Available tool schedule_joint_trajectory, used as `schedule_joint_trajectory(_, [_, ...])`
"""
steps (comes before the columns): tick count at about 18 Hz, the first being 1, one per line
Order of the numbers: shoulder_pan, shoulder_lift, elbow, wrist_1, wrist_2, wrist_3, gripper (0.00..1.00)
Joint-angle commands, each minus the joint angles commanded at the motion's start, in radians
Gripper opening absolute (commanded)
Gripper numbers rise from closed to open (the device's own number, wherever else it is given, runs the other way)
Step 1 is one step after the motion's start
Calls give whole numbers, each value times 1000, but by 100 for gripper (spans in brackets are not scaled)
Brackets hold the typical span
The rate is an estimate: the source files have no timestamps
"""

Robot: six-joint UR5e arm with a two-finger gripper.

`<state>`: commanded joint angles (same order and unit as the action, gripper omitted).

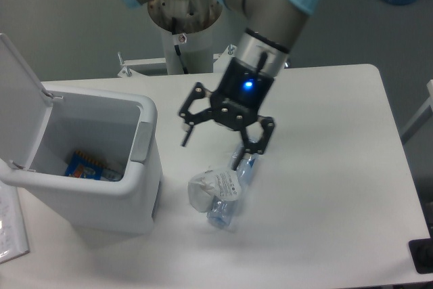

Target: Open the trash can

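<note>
Trash can: the trash can (101,167) is seen at the left of the surface (325,167), its body upright and its mouth uncovered.
Lid: the lid (20,99) is raised at the far left and stands tilted back on its hinge, so the opening is judged to be done already.
Push tab: a grey tab (142,141) is seen on the rim nearest the arm.
Contents: a blue packet (84,166) lies on the bottom inside.
Claw: the claw (220,139) is held above the surface, just right of the trash can, its fingers spread apart and nothing gripped.
Bottle: a crumpled plastic bottle (226,191) lies on the surface directly under the right finger; whether they touch cannot be told.
Paper: a sheet edge (10,231) shows at the lower left.
Risk, lid: the lid could be knocked shut if the arm were swung leftward over the rim.
Risk, bottle: the bottle could be rolled or pinned if the claw were lowered.
Risk, bin: the light bin could be shoved if the tab were struck sideways.
</note>
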<state>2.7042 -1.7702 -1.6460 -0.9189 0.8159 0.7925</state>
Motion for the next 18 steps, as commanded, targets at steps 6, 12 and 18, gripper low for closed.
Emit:
schedule_joint_trajectory(6, [31,-93,89,-2,281,138,100])
schedule_joint_trajectory(12, [25,-248,268,-60,527,241,100])
schedule_joint_trajectory(18, [29,-287,359,-219,683,507,100])
